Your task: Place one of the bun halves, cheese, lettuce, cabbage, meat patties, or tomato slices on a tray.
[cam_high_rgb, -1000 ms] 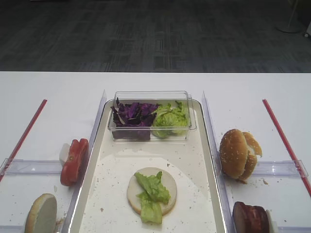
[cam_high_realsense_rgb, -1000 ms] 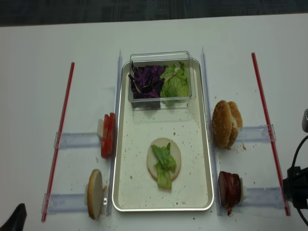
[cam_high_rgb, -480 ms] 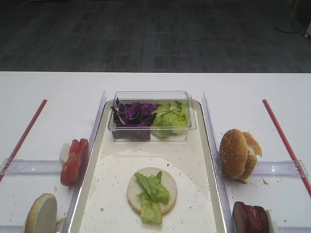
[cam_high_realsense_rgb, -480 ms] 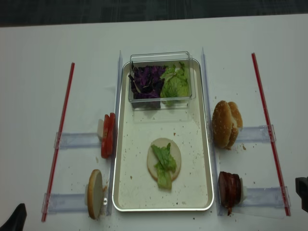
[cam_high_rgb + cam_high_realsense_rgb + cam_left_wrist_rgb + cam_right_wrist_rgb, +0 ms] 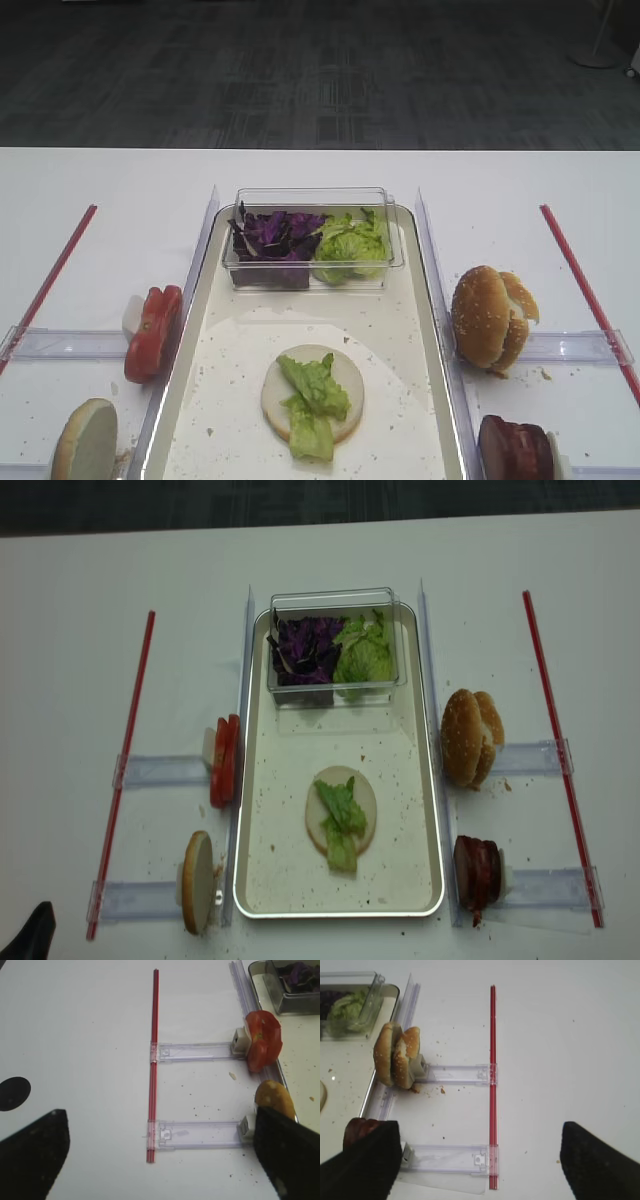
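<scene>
The left gripper (image 5: 155,1160) hangs above the table, its fingers (image 5: 32,1152) spread wide, holding nothing. Red tomato slices (image 5: 224,761) stand beside the tray (image 5: 420,780). On the tray a clear box (image 5: 335,645) holds purple cabbage (image 5: 305,650) and green lettuce (image 5: 365,652). A pale bun half (image 5: 341,808) lies on the tray with crinkly lettuce on top. The right gripper (image 5: 475,1160) hangs wide apart too, holding nothing

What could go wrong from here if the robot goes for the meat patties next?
The meat patties stand on edge right beside the tray's raised rim, so the open right claw might clip the rim or tip them over. The lettuce lies loose on the bun half, so a patty set down off-centre could shove it off.
</scene>
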